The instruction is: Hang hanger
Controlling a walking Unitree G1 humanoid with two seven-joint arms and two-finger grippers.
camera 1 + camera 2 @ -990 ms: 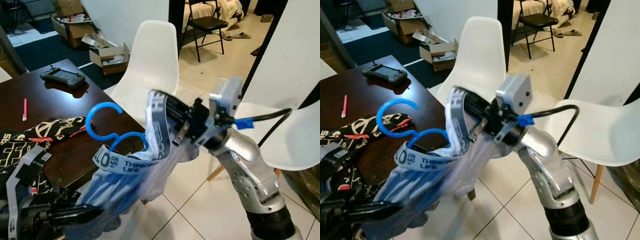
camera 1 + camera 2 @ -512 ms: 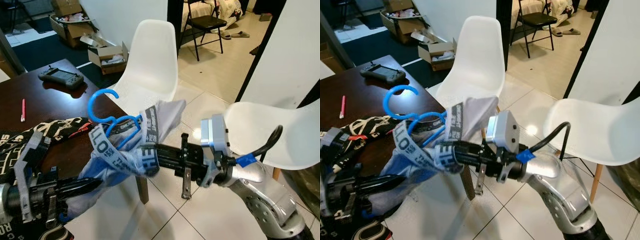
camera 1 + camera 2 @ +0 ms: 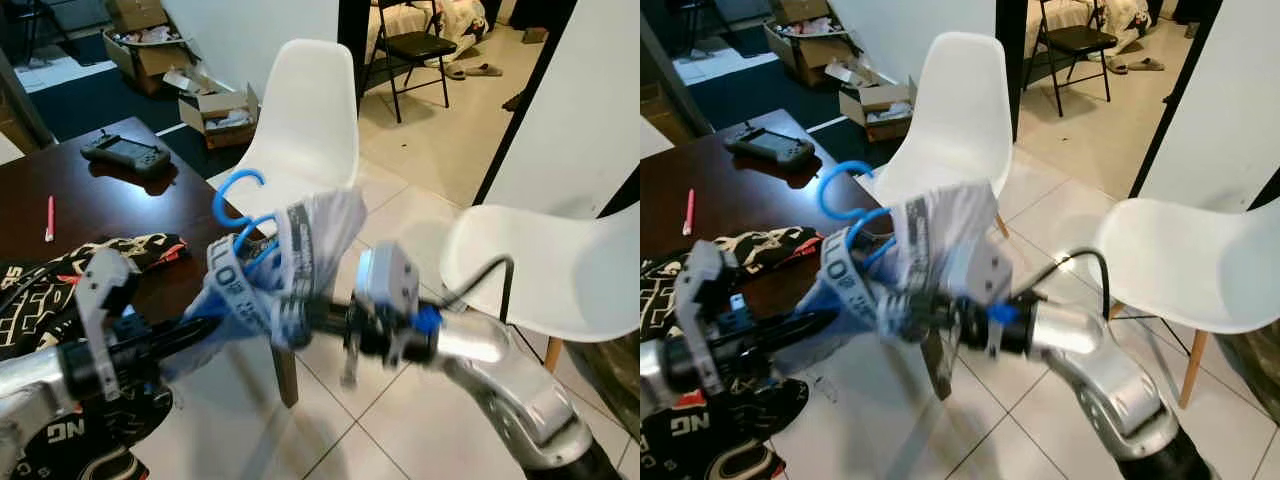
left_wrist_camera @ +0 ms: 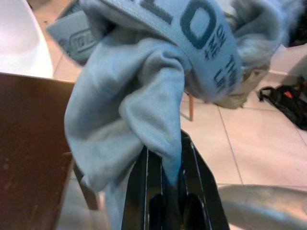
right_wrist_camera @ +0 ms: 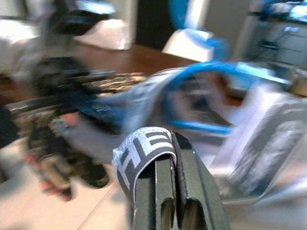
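Note:
A blue plastic hanger [image 3: 238,193] pokes its hook up out of a light blue garment [image 3: 318,235] with a lettered grey waistband [image 3: 232,281]. Both are held in the air between the dark table and the white chair. My left gripper [image 4: 163,160] comes in from the lower left and is shut on a fold of the blue cloth. My right gripper [image 5: 165,146] comes in from the right, blurred, and is shut on the waistband [image 5: 139,153]. In the eye views the left gripper [image 3: 818,322] sits just left of the right gripper [image 3: 922,306].
A dark wooden table [image 3: 90,200] at left carries a black patterned garment [image 3: 60,285], a game controller [image 3: 125,153] and a pink pen [image 3: 49,218]. Two white chairs [image 3: 305,110] [image 3: 560,270] stand ahead and right. Cardboard boxes [image 3: 215,110] lie on the floor behind.
My right arm has swung down and to the left, dragging the waistband with it. The hanger and garment have shifted right and up, and my left gripper has moved level with the cloth.

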